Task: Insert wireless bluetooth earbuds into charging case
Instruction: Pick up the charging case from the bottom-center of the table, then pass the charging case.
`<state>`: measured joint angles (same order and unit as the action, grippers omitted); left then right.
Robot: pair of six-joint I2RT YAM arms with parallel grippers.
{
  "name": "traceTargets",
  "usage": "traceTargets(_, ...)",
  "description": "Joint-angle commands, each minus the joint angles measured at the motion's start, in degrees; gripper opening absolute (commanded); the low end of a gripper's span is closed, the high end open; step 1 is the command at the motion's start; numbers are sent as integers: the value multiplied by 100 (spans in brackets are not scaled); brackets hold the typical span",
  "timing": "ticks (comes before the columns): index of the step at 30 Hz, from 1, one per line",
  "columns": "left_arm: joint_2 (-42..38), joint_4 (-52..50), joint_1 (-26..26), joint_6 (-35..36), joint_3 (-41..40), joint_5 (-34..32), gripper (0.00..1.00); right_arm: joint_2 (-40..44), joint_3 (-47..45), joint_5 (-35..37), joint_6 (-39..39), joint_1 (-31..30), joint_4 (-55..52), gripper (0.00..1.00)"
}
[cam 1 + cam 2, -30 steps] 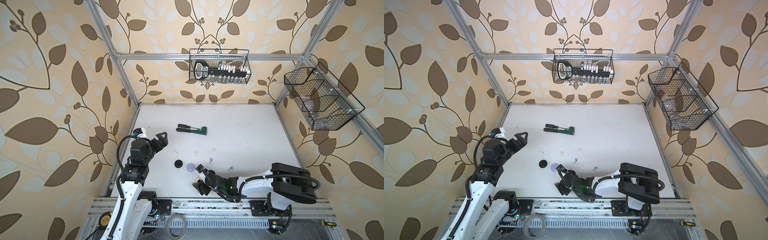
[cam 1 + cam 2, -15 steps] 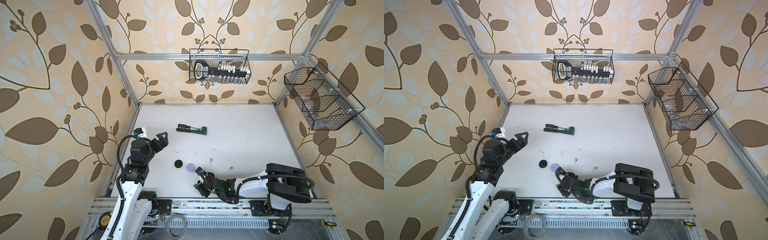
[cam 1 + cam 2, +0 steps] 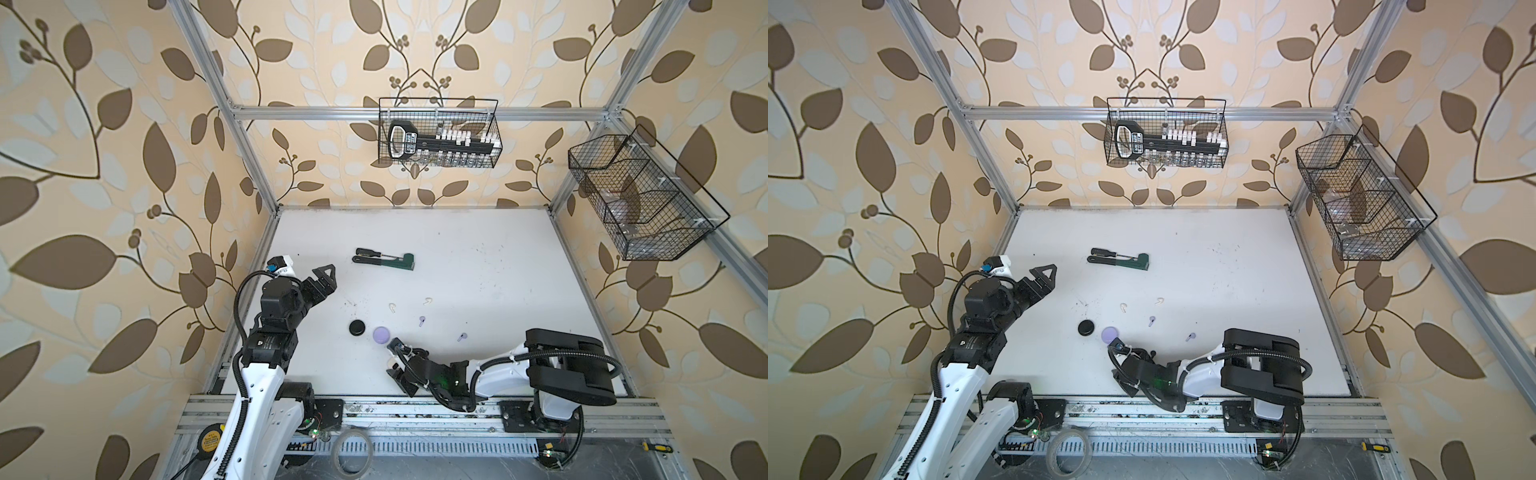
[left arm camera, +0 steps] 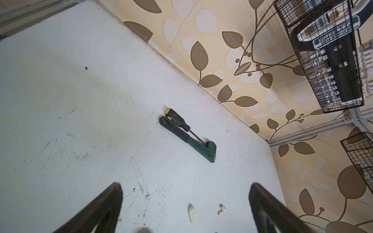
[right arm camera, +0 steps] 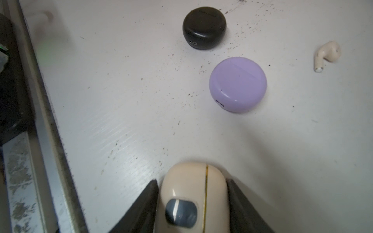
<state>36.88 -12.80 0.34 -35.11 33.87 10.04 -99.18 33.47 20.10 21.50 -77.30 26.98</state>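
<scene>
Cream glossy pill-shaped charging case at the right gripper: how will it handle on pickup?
Likely slippery: the cream glossy pill-shaped charging case is shiny, its rounded sides against the right gripper, so it may squirt out. Its gold seam suggests a lid that could pop open.

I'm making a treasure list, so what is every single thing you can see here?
white earbuds: two, white, loose mid-table
lilac earbuds: two, lilac, on the table nearer the right arm
black case: one, black, shut, beside the lilac case
lilac case: one, lilac, shut, on the table
cream case: one, cream, between the right pincer's fingers
screwdriver: one, black and yellow, farther back on the table
hand tool: one, green, beside the screwdriver
wire baskets: two, black, on the back and right walls
table: one, white
left pincer: one, black, open, empty
right pincer: one, black, closed on the cream case
</scene>
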Motion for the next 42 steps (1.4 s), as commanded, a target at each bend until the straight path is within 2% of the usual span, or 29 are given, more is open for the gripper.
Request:
traceTargets(1,-76,82,-25,-13,0,-41,99,-29,-212,94,-74,-92,-248,55)
traceTargets(10,-59,120,-25,-46,-12,-27,99,-16,-385,73,-91,-161,-17,50)
traceTargets(14,-37,260,-32,-178,-48,-42,99,-12,-409,24,-158,-143,159,39)
traceTargets(18,-15,754,-25,-509,-192,148,99,206,-345,-248,-446,120,324,35)
traceTargets(20,-16,950,-25,-450,-231,477,99,375,-219,-401,-747,327,357,30)
traceTargets(24,8,985,-26,99,-259,1146,99,743,-159,-723,-1407,886,779,29)
traceTargets(27,118,972,-25,179,-229,1284,99,1041,112,-905,-2165,1277,719,24)
traceTargets(30,310,972,-25,322,-78,1761,98,1257,444,-1024,-2914,1534,650,21)
traceTargets(34,454,1344,-34,273,-123,2264,98,1350,536,-1669,-3491,2027,930,18)
traceTargets(37,538,1655,-34,166,-228,2555,95,1341,470,-1968,-3795,2243,974,15)
traceTargets(40,583,1978,-39,96,-389,2819,92,1440,336,-1812,-4213,2225,743,10)
traceTargets(42,585,2148,-68,17,-480,2893,91,1643,96,-1740,-4410,2229,749,10)
